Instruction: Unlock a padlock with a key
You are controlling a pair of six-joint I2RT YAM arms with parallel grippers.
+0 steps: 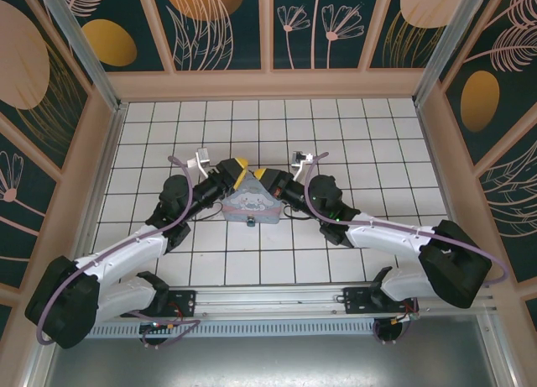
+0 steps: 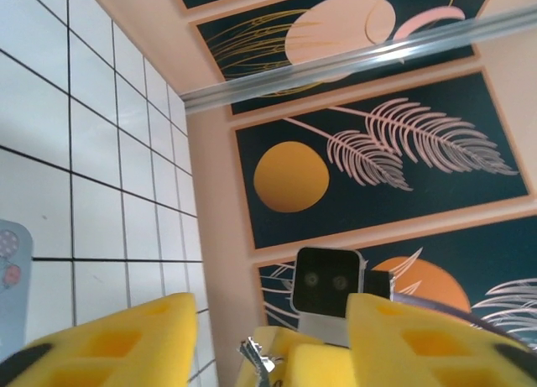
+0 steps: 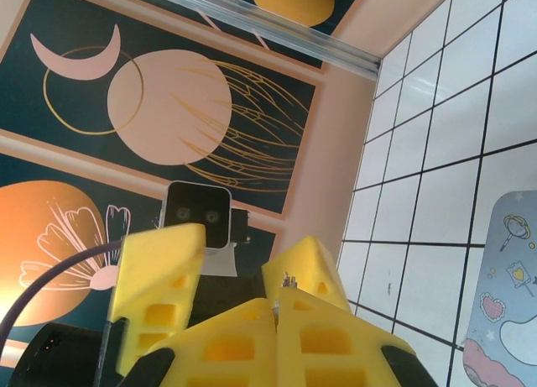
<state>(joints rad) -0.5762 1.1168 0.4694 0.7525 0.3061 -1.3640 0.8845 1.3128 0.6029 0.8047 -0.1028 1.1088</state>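
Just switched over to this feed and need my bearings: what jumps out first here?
The yellow left tool and right tool meet almost tip to tip at the middle of the tiled floor, by the far edge of the pastel cartoon tin box. A tiny dark padlock sits at the box's near edge, and a small metal key pokes from the right tool's tip.
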